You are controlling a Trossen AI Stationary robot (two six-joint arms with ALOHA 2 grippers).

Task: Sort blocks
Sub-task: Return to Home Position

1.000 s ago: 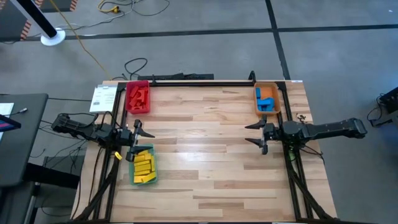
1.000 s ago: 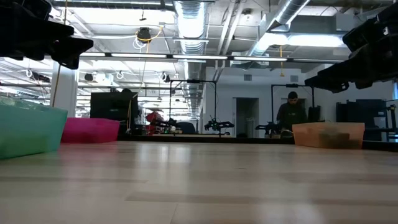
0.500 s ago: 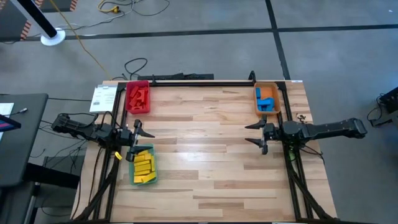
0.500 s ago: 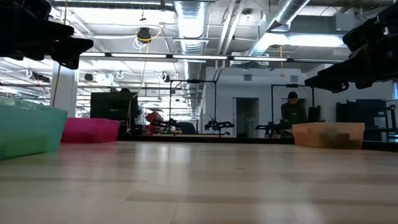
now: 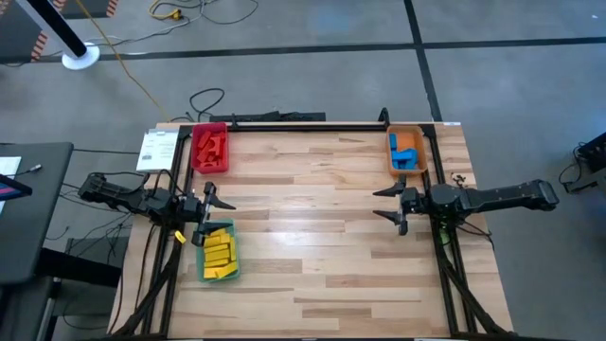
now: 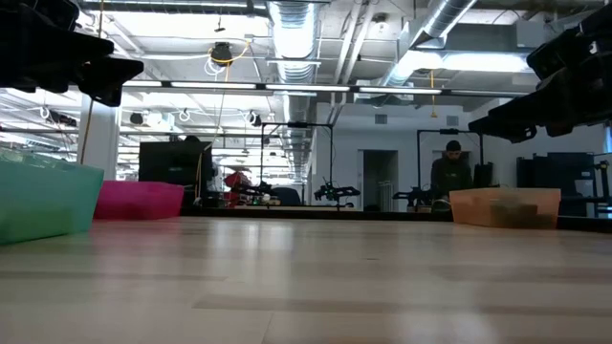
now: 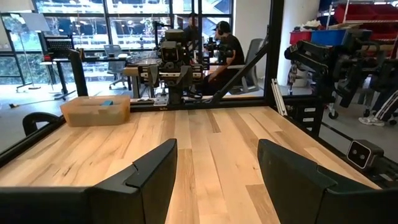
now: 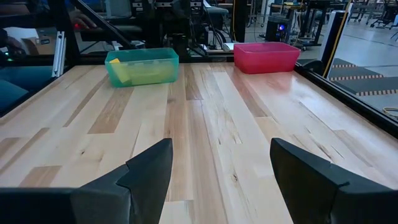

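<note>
Red blocks [image 5: 210, 147] lie in the red tray [image 5: 196, 158] at the far left. Yellow blocks [image 5: 219, 253] fill the green tray [image 5: 203, 258] at the near left, and blue blocks [image 5: 406, 152] lie in the orange tray [image 5: 420, 157] at the far right. My left gripper [image 5: 212, 207] hovers open above the table's left edge, just beyond the green tray, pointing level toward the right. My right gripper [image 5: 388, 204] hovers open at the right side, nearer than the orange tray, pointing toward the left. Both hold nothing.
The wooden tabletop [image 5: 312, 227] between the two grippers is bare. A white paper [image 5: 157, 150] lies at the far left corner beside the red tray. A black rail [image 5: 303, 123] runs along the far edge. A person [image 6: 449, 177] stands in the room beyond the table.
</note>
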